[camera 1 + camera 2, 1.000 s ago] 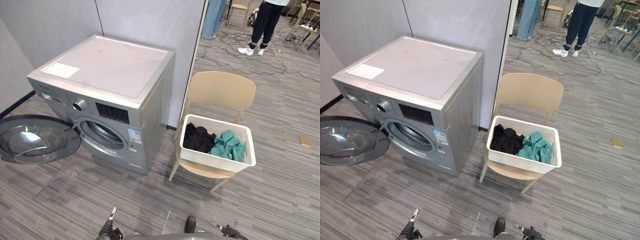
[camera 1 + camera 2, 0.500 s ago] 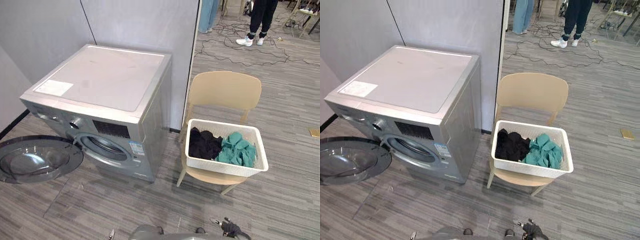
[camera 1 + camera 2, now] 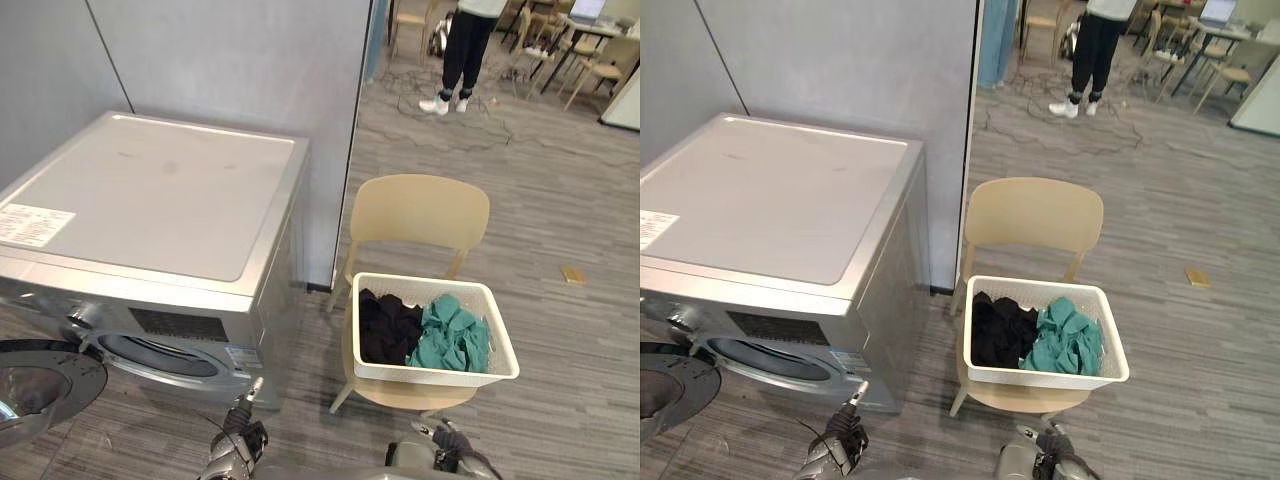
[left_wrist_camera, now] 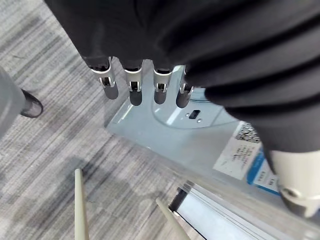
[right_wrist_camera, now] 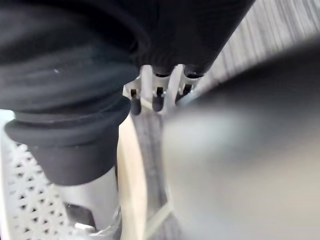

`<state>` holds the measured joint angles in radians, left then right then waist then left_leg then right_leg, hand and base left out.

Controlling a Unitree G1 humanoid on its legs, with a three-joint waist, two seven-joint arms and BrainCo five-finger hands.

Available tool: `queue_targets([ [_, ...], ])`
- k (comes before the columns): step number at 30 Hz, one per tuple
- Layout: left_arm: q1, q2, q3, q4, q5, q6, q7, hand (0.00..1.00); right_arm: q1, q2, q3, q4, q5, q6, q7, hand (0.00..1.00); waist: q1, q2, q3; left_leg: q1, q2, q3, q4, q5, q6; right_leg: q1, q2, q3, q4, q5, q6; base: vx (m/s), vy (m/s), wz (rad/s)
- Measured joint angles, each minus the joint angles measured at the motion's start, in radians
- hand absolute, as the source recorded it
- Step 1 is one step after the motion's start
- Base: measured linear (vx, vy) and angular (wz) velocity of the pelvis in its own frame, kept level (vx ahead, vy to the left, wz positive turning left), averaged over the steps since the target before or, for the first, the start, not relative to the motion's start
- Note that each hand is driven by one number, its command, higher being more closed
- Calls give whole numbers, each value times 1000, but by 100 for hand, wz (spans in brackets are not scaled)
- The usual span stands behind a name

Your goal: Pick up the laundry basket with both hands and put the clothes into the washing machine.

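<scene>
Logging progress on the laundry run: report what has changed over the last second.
The whole view has shifted: the camera moved, not the things. The left hand and right hand hang low with open fingers, holding nothing. The laundry basket stays on the chair, clothes inside; the washing machine door is still open.

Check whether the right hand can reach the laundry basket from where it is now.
Probably yes. The right hand, open and empty, hangs low just before the near wall of the laundry basket, with nothing between them. The basket sits on the chair, its rim uncovered.
</scene>
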<state>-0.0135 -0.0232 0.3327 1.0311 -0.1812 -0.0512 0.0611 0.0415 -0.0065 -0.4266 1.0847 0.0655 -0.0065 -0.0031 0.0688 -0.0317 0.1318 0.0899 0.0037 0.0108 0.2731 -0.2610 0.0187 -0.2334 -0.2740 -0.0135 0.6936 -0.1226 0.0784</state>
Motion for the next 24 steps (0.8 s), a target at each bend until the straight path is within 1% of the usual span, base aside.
queue_targets([
  [1, 4, 0, 15, 0, 3, -1, 4, 0, 1, 2, -52, 11, 4, 11, 0, 0, -2, 9, -2, 11, 15, -33, 1, -5, -11, 42, 31, 54, -135, 5, 9, 289, -162, 15],
  [2, 13, 0, 27, 0, 8, -2, 5, 0, 6, 6, -92, 24, 4, 14, 1, 0, -4, 7, -4, 31, 29, -50, 6, -17, -34, 94, 30, 35, -273, 28, 66, 249, -196, 19],
  [3, 17, 0, 36, 1, 8, -3, 5, 0, 8, 10, -103, 31, 4, 15, 2, 0, -3, 4, -6, 41, 36, -57, 7, -24, -45, 117, 31, 13, -333, 36, 85, 206, -200, 21],
  [4, 30, 0, 58, 2, 7, -4, 4, 0, 14, 20, -118, 31, 4, 16, 1, 0, -1, -4, -12, 54, 44, -66, 7, -35, -65, 146, 34, -23, -415, 65, 79, 198, -259, 24],
  [5, 41, 8, 85, 14, 8, -4, 3, 0, 23, 31, -143, 35, 4, 15, 5, 0, -3, -17, -27, 56, 48, -86, 6, -50, -90, 179, 38, -73, -473, 111, 84, 300, -365, 36],
  [6, 38, 10, 109, 57, 8, -3, 1, 0, 24, 24, -186, 49, 3, 15, 6, 0, -6, 3, -54, 58, 71, -120, 16, -54, -100, 221, 58, -108, -512, 101, 96, 316, -341, 45],
  [7, 39, 8, 120, 73, 8, -3, -2, 0, 27, 18, -201, 57, 3, 14, 6, 0, -12, 15, -61, 54, 79, -132, 38, -46, -113, 239, 64, -128, -529, 102, 94, 323, -279, 52],
  [8, 48, 13, 132, 91, 8, -3, -11, 0, 26, 6, -203, 70, 3, 15, 6, 0, -20, 1, -56, -4, 66, -163, 138, -35, -144, 281, 46, -145, -556, 101, 91, 218, -190, 48],
  [9, 73, 23, 133, 104, 8, -3, -18, 0, 28, -8, -202, 80, 3, 16, 6, 0, -23, 0, -64, -12, 51, -167, 69, -50, -129, 317, 30, -153, -585, 102, 89, 174, -179, 43],
  [10, 86, 23, 133, 109, 8, -3, -17, 0, 35, -18, -201, 83, 4, 15, 6, 0, -29, 10, -70, -10, 54, -172, -4, -37, -137, 328, 33, -160, -594, 102, 89, 123, -113, 21],
  [11, 105, 17, 148, 115, 0, -2, -16, 0, 33, -42, -197, 101, 4, 14, 6, 0, -26, 38, -76, -19, 78, -169, -92, 42, -120, 336, 60, -173, -609, 101, 90, 86, -52, -11],
  [12, 112, 24, 151, 117, 4, -2, -16, 0, 33, -48, -191, 112, 4, 14, 6, 0, -14, 35, -85, -4, 79, -154, -101, 47, -123, 338, 60, -166, -622, 101, 91, 135, -43, -33],
  [13, 136, 38, 149, 127, 8, 1, -16, 0, 34, -43, -157, 115, 5, 13, 7, 0, -20, 23, -103, -7, 81, -144, -119, 48, -124, 335, 62, -166, -637, 102, 89, 143, -29, -33],
  [14, 147, 54, 146, 142, 8, 3, -16, 0, 31, -34, -141, 119, 6, 14, 8, 0, -30, 16, -108, -5, 77, -144, -123, 48, -124, 335, 62, -166, -645, 102, 89, 175, -3, -17],
  [16, 147, 81, 127, 156, 8, 4, -16, 0, 35, -29, -123, 142, 16, 13, 7, 0, -33, -13, -112, -7, 75, -143, -123, 48, -124, 333, 63, -166, -656, 103, 89, 96, 16, -3],
  [17, 148, 87, 122, 156, 9, 4, -16, 0, 36, -29, -120, 150, 17, 14, 7, 0, -33, -18, -114, -8, 74, -143, -123, 48, -124, 334, 63, -167, -660, 103, 88, 46, 5, -3],
  [19, 150, 99, 95, 156, 19, 4, -16, 0, 45, -28, -99, 152, 24, 13, 6, 0, -35, -22, -117, -7, 73, -142, -124, 48, -124, 335, 62, -167, -664, 103, 88, 34, 3, -5],
  [21, 148, 110, 60, 156, 37, 2, -16, 0, 44, -29, -70, 150, 25, 12, 6, 0, -54, -23, -120, -3, 73, -139, -124, 48, -124, 335, 63, -167, -665, 111, 78, 5, 6, -5],
  [24, 139, 117, 12, 155, 45, -3, -14, 0, 52, -29, -43, 149, 47, 11, 7, 0, -56, -18, -118, 14, 70, -114, -124, 48, -124, 336, 60, -150, -664, 118, 77, -43, 14, -22],
])
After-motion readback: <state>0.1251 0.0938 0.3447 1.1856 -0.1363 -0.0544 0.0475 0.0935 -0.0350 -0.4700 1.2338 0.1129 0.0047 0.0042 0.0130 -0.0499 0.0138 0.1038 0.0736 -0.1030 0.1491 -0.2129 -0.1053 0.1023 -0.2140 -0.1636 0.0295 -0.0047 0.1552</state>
